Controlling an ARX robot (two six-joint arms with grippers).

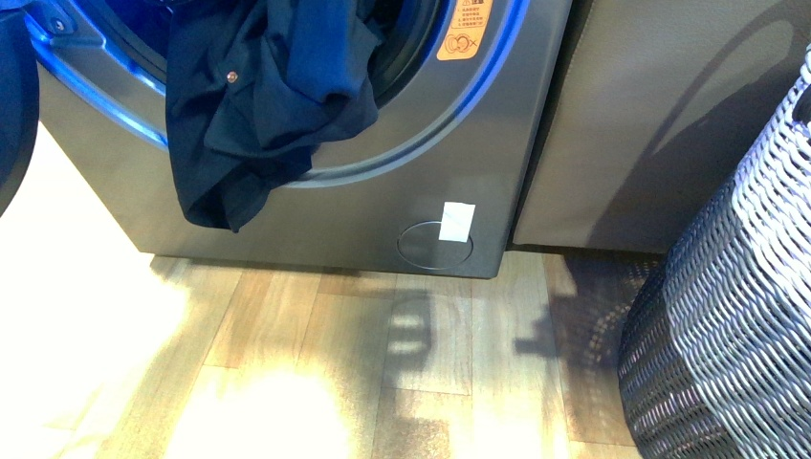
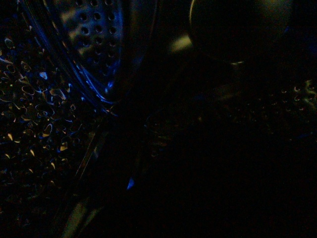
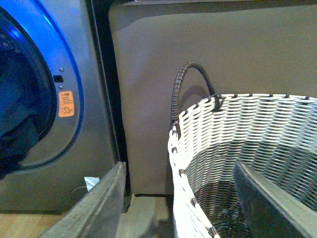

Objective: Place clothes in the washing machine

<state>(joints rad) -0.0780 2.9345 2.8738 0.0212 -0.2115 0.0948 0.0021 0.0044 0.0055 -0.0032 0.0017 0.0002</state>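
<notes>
Navy clothes (image 1: 268, 96) — grey washing machine (image 1: 316, 222) — white woven basket (image 3: 257, 126).

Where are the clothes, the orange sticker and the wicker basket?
clothes (image 1: 258, 105), front view, hanging middle fold.
orange sticker (image 1: 465, 31), front view, its middle.
wicker basket (image 3: 257, 129), right wrist view, woven wall.

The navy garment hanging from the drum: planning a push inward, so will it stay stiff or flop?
Probably floppy: the clothes drape in folds over the rim of the washing machine. Likely light, since the folds look thin. A push may bunch it rather than slide it whole.
</notes>
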